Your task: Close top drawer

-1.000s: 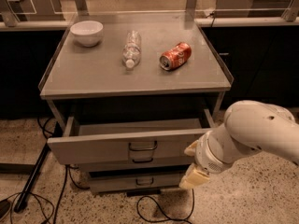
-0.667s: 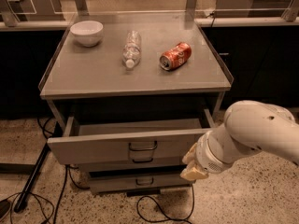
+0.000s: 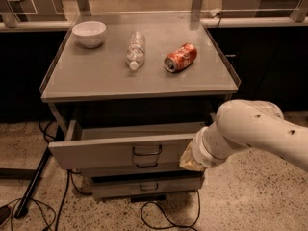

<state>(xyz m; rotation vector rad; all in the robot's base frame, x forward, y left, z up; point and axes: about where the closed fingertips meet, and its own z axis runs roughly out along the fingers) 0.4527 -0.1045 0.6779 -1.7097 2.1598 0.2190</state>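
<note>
Top drawer [image 3: 96, 153] pulled out under the counter [image 3: 96, 78], wire handle [image 3: 147, 150] at front centre. End effector [image 3: 189, 160] at the drawer front's right end (spread or pressed together: can't tell). On counter: white bowl [image 3: 89, 32] far left, plastic bottle [image 3: 135, 49], red soda can [image 3: 180, 57].

The wide grey metal top drawer [image 3: 96, 152] is sticking out forward beneath the grey metal table [image 3: 96, 78]. On the table, a white round bowl [image 3: 89, 32] is sitting back left, a clear plastic bottle [image 3: 135, 49] is lying to its right, and a red metal can [image 3: 180, 57] is lying further right. The gripper [image 3: 190, 160] is hanging at the drawer front's right end.
</note>
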